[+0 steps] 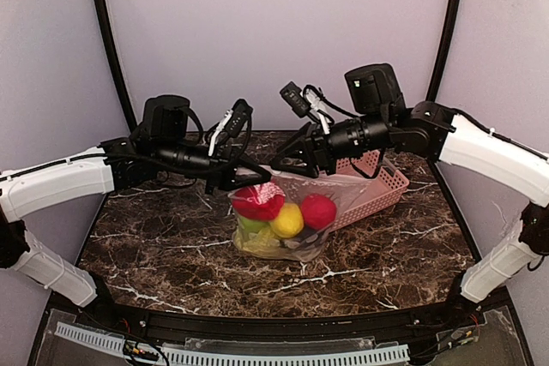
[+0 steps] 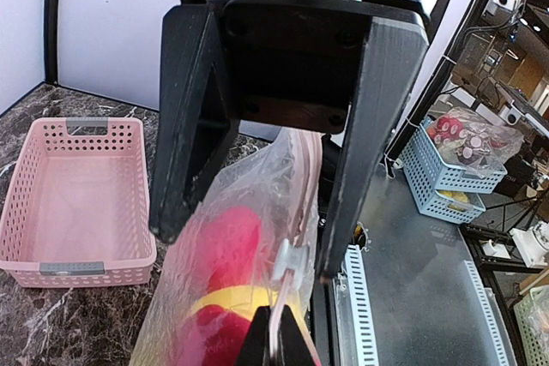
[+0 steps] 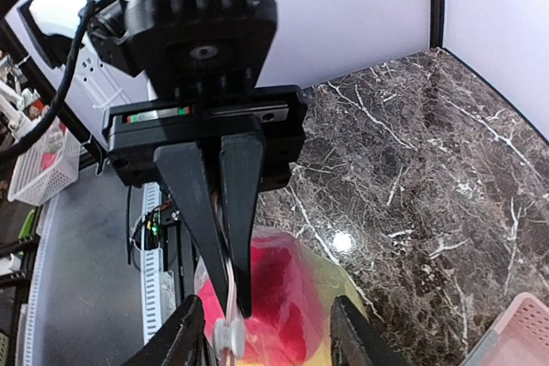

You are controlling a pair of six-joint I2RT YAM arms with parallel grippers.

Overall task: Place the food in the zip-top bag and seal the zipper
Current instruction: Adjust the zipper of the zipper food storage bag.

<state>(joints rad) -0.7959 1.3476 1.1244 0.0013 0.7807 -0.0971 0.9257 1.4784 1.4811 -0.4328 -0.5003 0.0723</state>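
Top external view: we find the food [image 1: 287,220] already inside the bag [image 1: 345,191], which stands at the counter's [image 1: 154,255] middle. The left gripper [image 1: 250,179] is clamped on the zipper [image 2: 302,177]. The right gripper [image 2: 249,242] straddles it, jaws released. Sealing is still to do: wrinkled plastic obscures the strip, so we cannot confirm closure. A basket [image 1: 388,184] sits just right of centre, behind the bag.

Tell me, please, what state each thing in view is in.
Clear dotted plastic zip-top bag: held up by its top, toy food inside.
Left claw: shut on the bag's thin clear zipper strip.
Zipper strip: pinched; whether it is sealed, cannot tell.
Right claw: open, astride the bag's top.
Pink plastic lattice basket: empty.
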